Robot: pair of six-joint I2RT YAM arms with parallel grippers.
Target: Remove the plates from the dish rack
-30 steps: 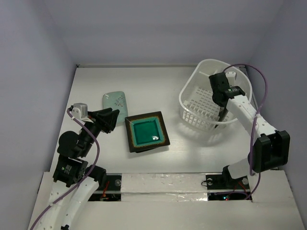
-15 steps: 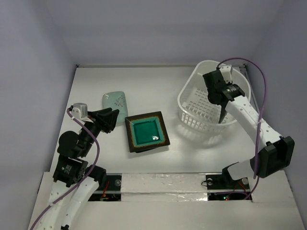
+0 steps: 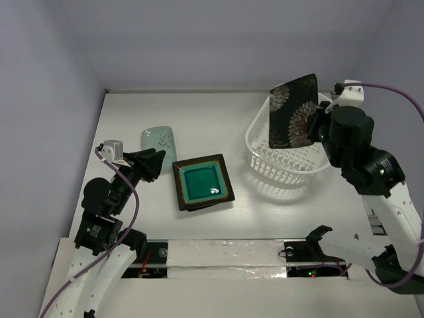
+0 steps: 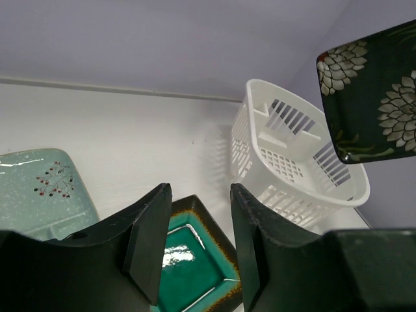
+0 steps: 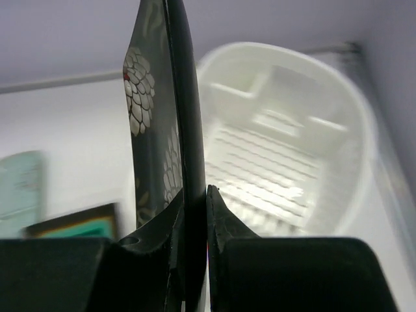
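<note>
My right gripper (image 3: 317, 124) (image 5: 194, 195) is shut on the edge of a dark square plate with white flower prints (image 3: 293, 110) (image 5: 156, 130) (image 4: 374, 91), held upright in the air above the white dish rack (image 3: 286, 162) (image 5: 286, 149) (image 4: 292, 162). The rack's gridded floor shows bare. A dark square plate with a teal face (image 3: 203, 181) (image 4: 195, 266) lies flat on the table at centre. Left of it rests the small pale mint-green plate (image 3: 159, 147) (image 4: 39, 192). My left gripper (image 3: 154, 159) (image 4: 198, 244) hovers open between those two plates, holding nothing.
White walls close in the table at the back and both sides. The rack stands at the far right, near the right wall. A taped strip (image 3: 225, 253) runs along the near edge between the arm bases.
My right gripper has risen out of the dish rack, lifting the flower-print plate clear above its rim. The left arm has stayed put.
</note>
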